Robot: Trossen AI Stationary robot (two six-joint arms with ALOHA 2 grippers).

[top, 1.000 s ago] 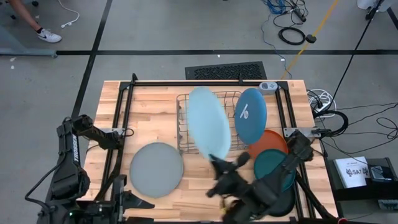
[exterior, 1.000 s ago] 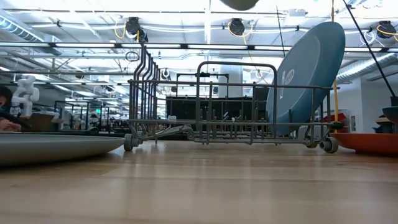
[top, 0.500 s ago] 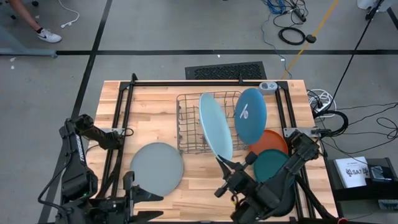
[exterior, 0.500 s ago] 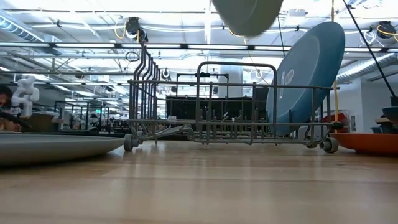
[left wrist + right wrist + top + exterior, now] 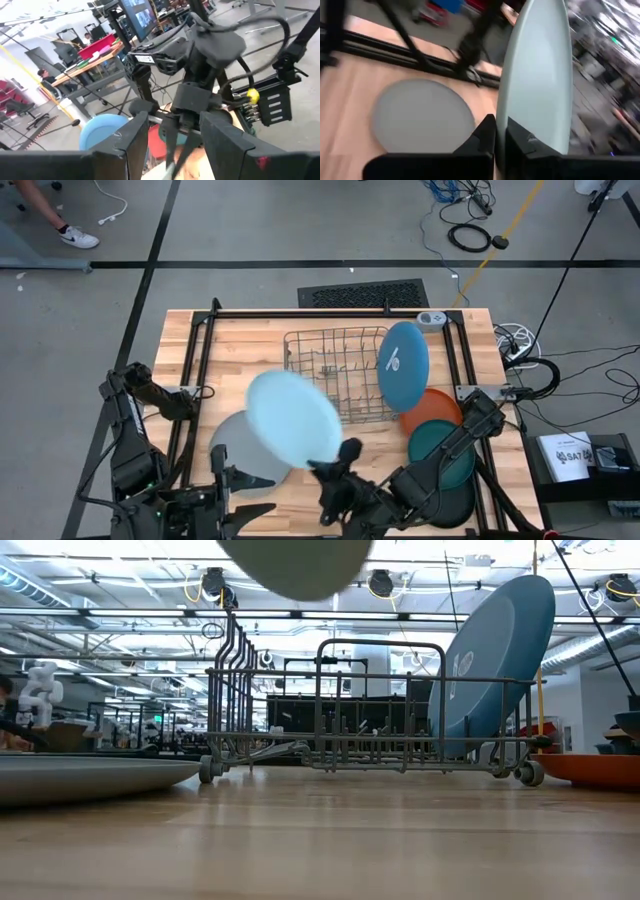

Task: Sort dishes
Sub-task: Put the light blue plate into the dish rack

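- My left pincer (image 5: 245, 515) waits high over the near left edge of the table (image 5: 240, 345), fingers (image 5: 132, 142) spread with nothing between them.
- Next to the right, the grey plate (image 5: 240, 455) lies flat on the table, near the front; in the low view it shows as a thin edge (image 5: 90, 778) at the left.
- Over its right part, lifted off the wood and partly covering it from above, is the pale blue plate (image 5: 292, 418), tilted; its lower rim is pinched in my right pincer (image 5: 345, 455), fingers pressed together on the rim (image 5: 495, 137).
- In the right wrist view the pale blue plate (image 5: 537, 75) stands edge-on just past my fingers, with the grey plate (image 5: 420, 117) on the table beyond.
- The wire dish rack (image 5: 335, 372) sits mid-table, farther back.
- A blue plate (image 5: 402, 366) leans upright at the rack's right end; the low view shows it (image 5: 500, 650) propped against the wires.
- Right of that, the orange plate (image 5: 432, 405) lies flat, and the teal plate (image 5: 435, 448) overlaps it on the near side.
- A black plate (image 5: 460, 505) lies under the teal one at the near right corner, mostly hidden by my right arm.
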